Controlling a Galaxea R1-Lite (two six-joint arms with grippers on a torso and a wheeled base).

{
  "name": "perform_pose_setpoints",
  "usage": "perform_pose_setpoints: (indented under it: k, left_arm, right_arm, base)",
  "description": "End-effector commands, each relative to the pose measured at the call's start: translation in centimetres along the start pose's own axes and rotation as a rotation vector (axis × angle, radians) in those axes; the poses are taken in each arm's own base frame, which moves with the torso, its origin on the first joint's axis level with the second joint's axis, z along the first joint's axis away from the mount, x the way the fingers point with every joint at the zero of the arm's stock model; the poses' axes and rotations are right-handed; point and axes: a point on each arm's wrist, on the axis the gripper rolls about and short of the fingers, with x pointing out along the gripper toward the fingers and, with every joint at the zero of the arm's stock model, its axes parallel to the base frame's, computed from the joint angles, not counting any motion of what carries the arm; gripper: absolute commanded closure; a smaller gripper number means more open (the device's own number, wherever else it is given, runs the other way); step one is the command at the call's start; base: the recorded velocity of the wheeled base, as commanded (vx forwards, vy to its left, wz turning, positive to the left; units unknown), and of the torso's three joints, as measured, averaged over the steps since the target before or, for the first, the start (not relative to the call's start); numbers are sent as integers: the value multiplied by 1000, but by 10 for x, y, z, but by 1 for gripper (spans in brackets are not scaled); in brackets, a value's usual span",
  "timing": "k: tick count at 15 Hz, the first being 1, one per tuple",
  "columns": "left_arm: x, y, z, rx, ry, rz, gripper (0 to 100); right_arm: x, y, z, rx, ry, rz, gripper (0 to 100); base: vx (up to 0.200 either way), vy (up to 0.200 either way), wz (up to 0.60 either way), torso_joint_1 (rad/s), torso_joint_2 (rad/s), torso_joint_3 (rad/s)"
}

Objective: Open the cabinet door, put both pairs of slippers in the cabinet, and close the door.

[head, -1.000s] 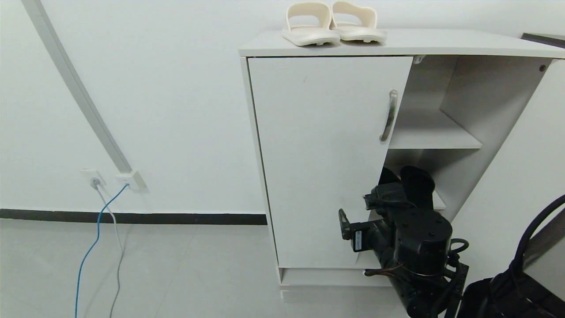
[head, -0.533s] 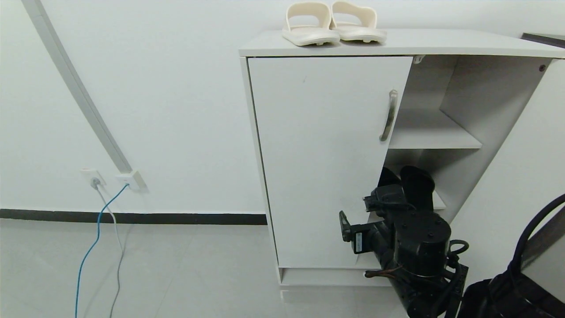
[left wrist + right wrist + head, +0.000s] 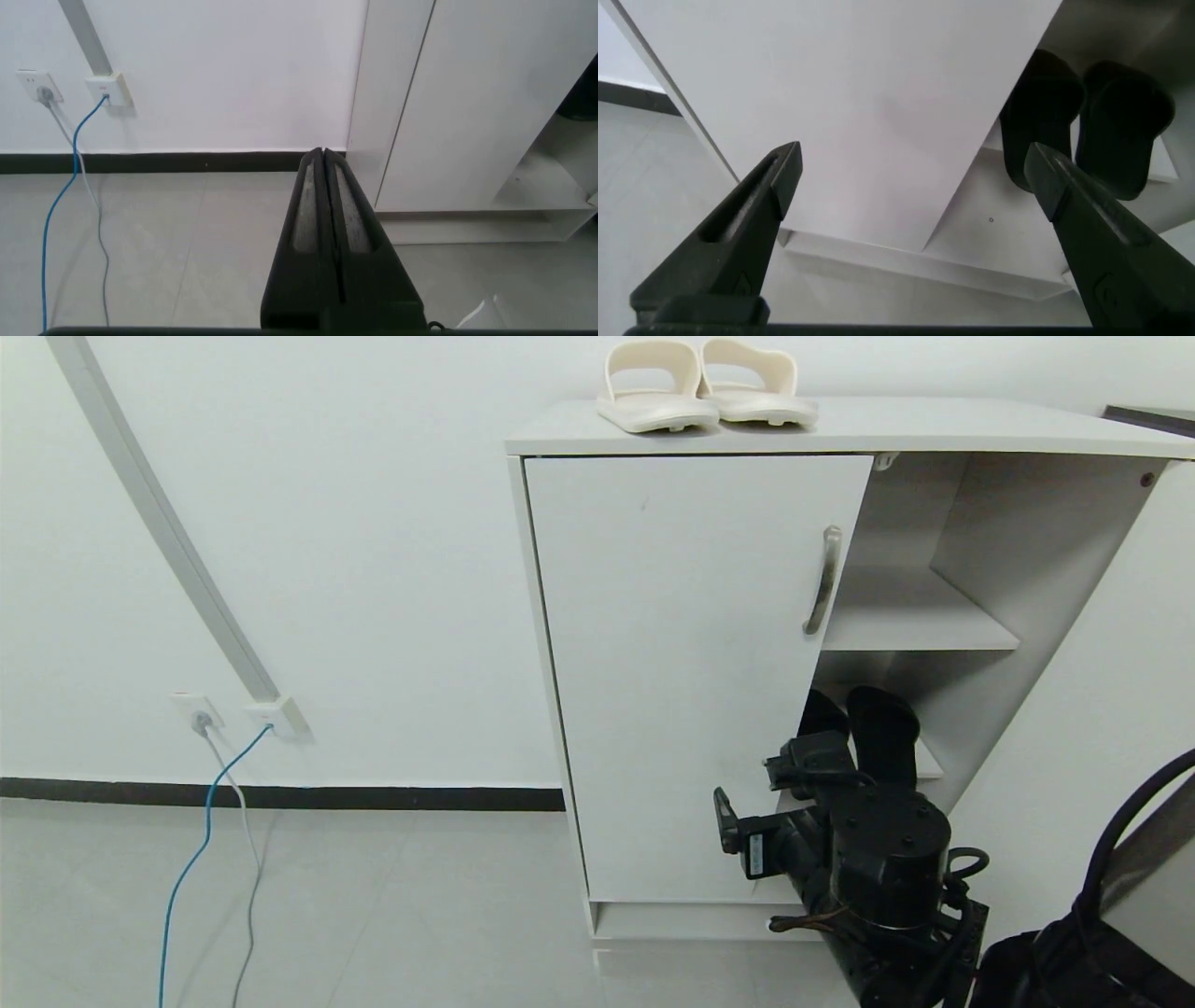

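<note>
Nope, no readable text, number, brand or sign anywhere — cabinet door [image 3: 691,672] plain white, cream slippers [image 3: 658,411] on top show no legible print, wall sockets [image 3: 280,716] too small to tell.

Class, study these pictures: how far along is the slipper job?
Done: one door stands open and the black slippers lie on a lower shelf inside. In hand: nothing; the right gripper is open and empty near them. Left: the cream slippers on the cabinet top, then closing the door.

I see a white wall [image 3: 373,569] with black skirting [image 3: 280,796], a slanting grey conduit [image 3: 159,523] meeting wall sockets [image 3: 193,706], and a glossy grey floor [image 3: 392,915].
</note>
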Motion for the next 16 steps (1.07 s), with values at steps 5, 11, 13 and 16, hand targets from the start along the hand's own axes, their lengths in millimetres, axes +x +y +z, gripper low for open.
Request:
perform_pose_setpoints:
  k: [5, 11, 13, 16]
  left_arm:
    - [0, 0, 0, 0, 0, 0, 100]
    - [0, 0, 0, 0, 0, 0, 100]
    - [0, 0, 0, 1, 0, 0, 100]
    - [0, 0, 0, 0, 0, 0, 100]
  right_arm:
    - [0, 1, -2, -4, 5, 4, 0]
    - [-2, 2, -4, -10, 10, 7, 0]
    - [-2, 1, -4, -11, 12, 7, 0]
    - [-2, 2, -4, -11, 11, 8, 0]
  base:
    - [0, 0, 0, 7, -114, -119]
    - [0, 0, 0, 67, -422, -351]
    - [0, 0, 0, 115, -459, -344]
    - [0, 0, 0, 139, -466, -330]
